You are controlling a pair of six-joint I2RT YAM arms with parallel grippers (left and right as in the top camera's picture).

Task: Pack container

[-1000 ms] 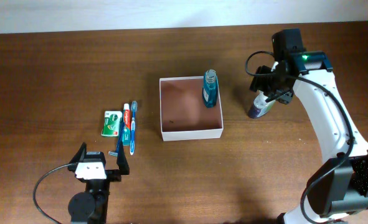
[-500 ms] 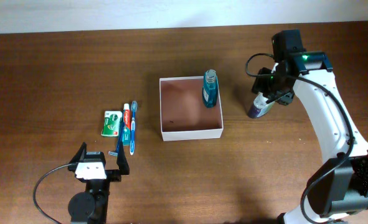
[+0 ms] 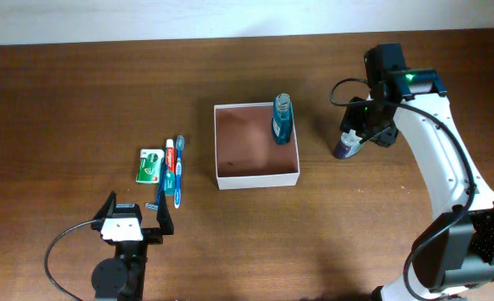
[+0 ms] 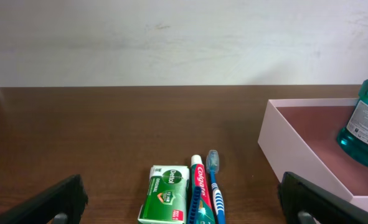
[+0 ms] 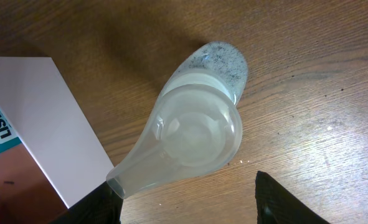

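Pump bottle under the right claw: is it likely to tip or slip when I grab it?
The bottle stands upright with a broad pump head on top, so a high push would probably tip it. Its smooth, rounded clear plastic may slip in the right claw. It looks rigid, likely not crushable.

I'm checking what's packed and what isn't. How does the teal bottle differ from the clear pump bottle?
Place: the teal bottle stands inside the container, by its right wall. The clear pump bottle stands outside it on the table, to the container's right.
Look: the teal bottle is blue-green with a label. The clear pump bottle is see-through, with dark specks.
Both stand upright.
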